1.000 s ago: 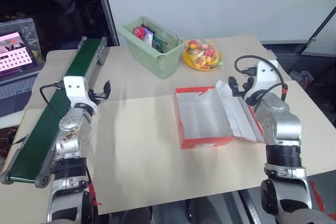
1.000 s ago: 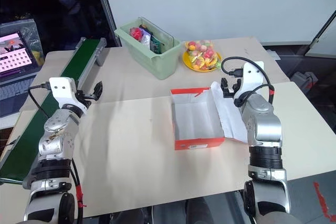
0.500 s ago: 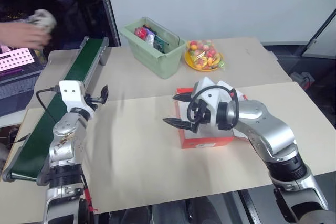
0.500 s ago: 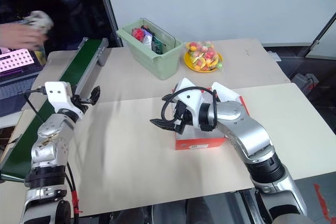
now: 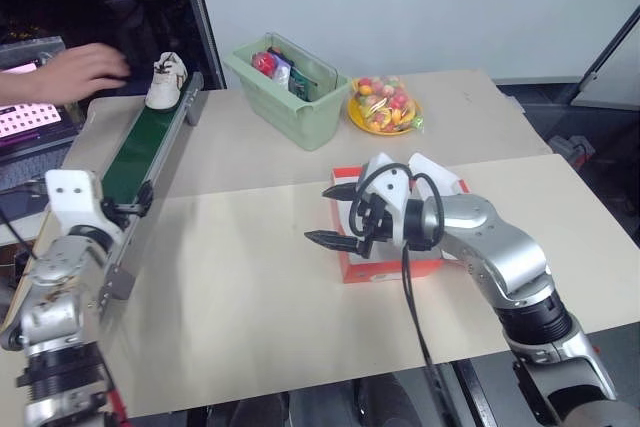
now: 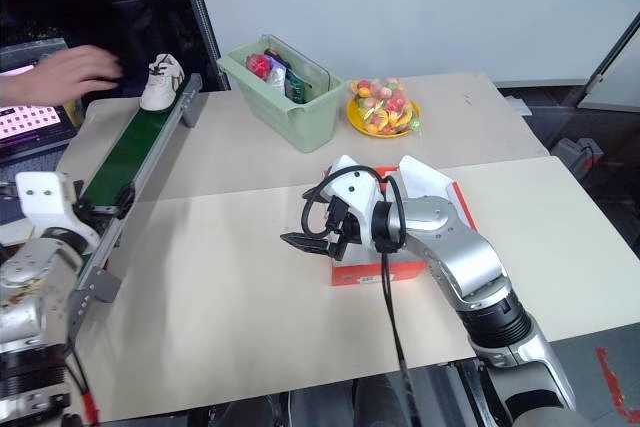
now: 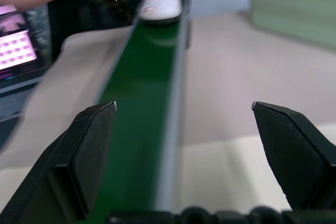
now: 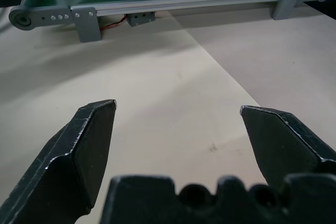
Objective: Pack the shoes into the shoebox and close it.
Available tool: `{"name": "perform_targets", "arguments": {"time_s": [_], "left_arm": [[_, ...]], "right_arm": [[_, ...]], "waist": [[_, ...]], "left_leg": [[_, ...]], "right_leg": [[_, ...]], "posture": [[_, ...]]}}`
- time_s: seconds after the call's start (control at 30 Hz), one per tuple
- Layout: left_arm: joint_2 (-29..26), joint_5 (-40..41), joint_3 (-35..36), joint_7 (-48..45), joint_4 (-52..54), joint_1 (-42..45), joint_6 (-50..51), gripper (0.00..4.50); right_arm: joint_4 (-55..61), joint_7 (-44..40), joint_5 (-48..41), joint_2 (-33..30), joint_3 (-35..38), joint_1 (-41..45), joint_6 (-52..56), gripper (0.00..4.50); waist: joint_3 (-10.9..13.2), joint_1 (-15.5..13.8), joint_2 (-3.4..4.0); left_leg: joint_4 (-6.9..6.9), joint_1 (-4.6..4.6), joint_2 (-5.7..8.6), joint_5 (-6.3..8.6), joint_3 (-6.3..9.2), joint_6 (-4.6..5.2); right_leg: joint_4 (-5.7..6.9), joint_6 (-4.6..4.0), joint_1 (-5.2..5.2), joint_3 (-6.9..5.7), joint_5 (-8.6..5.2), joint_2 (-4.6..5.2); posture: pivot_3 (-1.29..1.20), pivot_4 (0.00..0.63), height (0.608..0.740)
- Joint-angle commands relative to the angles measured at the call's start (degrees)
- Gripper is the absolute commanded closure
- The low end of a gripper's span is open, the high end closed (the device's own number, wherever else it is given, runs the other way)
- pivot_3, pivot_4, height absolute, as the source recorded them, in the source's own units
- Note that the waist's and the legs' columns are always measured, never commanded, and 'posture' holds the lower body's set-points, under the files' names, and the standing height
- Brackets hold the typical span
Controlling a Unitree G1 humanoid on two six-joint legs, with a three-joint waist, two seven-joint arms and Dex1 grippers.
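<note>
- Green belting on the conveyor carries one shoe at its far end, just beside a person's hand; the second shoe I cannot find.
- That shoe sits upright on its sole; its long axis looks roughly in line with the conveyor, though which end is the toe I cannot tell.
- Shoebox lies well apart from the conveyor, out on the table, long axis running away from the robot, mostly hidden behind the right arm.
- Left gripper has its fingers spread wide and empty at the conveyor's near end, looking along the belt toward the shoe.
- Right gripper is also wide and empty, between shoebox and conveyor, pointing at the conveyor.
- Risk: a grab while the person's hand is this near could strike it.
- Risk: the right arm over the shoebox could knock it or block the drop.
</note>
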State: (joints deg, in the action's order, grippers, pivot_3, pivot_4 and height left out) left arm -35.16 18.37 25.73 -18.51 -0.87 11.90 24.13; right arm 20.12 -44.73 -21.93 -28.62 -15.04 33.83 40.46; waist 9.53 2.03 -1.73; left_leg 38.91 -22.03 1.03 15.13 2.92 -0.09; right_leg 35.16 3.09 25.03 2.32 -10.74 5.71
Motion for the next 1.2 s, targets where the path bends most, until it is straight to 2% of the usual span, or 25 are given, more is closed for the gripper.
{"name": "perform_targets", "arguments": {"time_s": [0.03,0.27,0.47,1.2], "left_arm": [[-0.7,1.4,-1.3,-2.9,3.5,-1.4,2.2,0.05],[-5.9,3.6,2.1,-8.1,2.0,-2.8,5.9,0.05],[-9.9,2.1,4.9,-8.6,-3.3,-2.2,3.9,0.05],[-7.8,1.6,4.9,-5.2,-2.6,-0.9,2.8,0.05]], "right_arm": [[1.5,1.0,0.1,0.5,1.5,-0.4,-0.7,0.0],[4.7,-0.1,-0.8,0.2,0.7,-2.4,-0.9,0.0],[5.7,-2.2,-0.4,-1.1,0.3,-3.9,-1.5,0.0],[4.7,-1.0,0.2,-0.5,0.7,-3.9,-0.7,0.0]], "waist": [[0.0,-0.2,0.0],[0.0,0.2,-0.01],[0.0,0.4,-0.01],[0.0,0.3,-0.01]], "left_leg": [[0.0,-0.01,0.0,0.0,0.0,0.0],[-0.04,-0.01,-0.02,0.0,0.01,0.0],[-0.04,0.05,-0.03,0.0,-0.02,0.0],[-0.04,0.04,-0.02,0.0,-0.01,-0.01]], "right_leg": [[0.0,0.0,-0.02,0.0,0.0,0.0],[0.01,0.0,0.06,0.0,0.0,-0.03],[0.01,0.0,0.04,0.02,0.0,-0.03],[0.01,-0.01,0.04,0.02,0.0,0.0]], "posture": [[0.0,0.15,0.74],[0.0,0.15,0.74],[0.0,0.15,0.74],[0.0,0.15,0.74]]}}
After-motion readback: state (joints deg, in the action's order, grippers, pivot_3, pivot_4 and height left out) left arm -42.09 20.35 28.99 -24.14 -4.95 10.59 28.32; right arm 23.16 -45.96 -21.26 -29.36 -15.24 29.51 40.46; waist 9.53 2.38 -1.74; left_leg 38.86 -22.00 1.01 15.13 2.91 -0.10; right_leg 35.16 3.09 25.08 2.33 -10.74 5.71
